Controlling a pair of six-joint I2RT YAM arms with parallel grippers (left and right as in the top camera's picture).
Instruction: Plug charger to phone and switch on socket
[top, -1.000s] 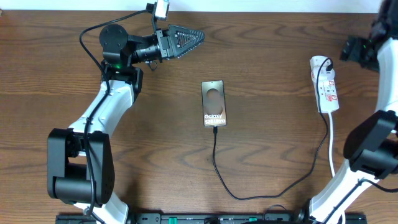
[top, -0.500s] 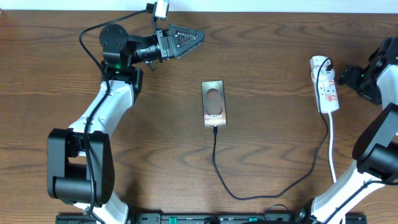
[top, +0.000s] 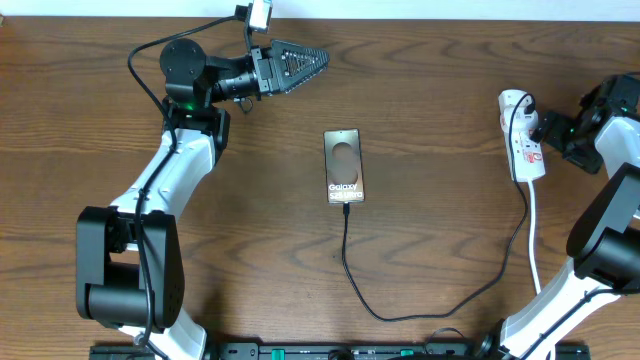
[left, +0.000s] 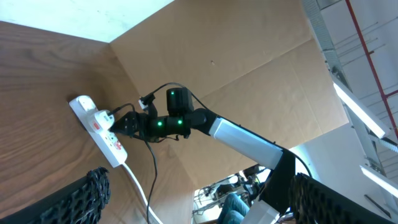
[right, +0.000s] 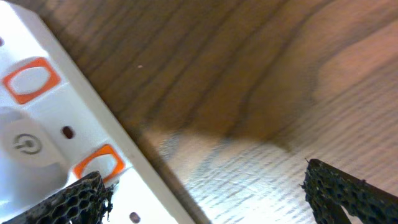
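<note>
Dark wood-grain table (top: 450, 80), with a white strip (top: 420, 8) running along its far edge. In the left wrist view, big creased cardboard sheets (left: 249, 74) stand behind the table and a thin red pipe (left: 362, 56) runs up high on the right. Stuff past the cardboard is too small to tell.

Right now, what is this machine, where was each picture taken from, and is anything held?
These are two robot arms at a table. One picture looks down from above; the other two come from a camera on each wrist. On the table lie a phone, a black charger running to its lower edge, and a white power-strip socket. The left gripper is open in the air, holding nothing. The right gripper, also open and empty, hovers by the socket, whose switches show in its wrist picture.
</note>
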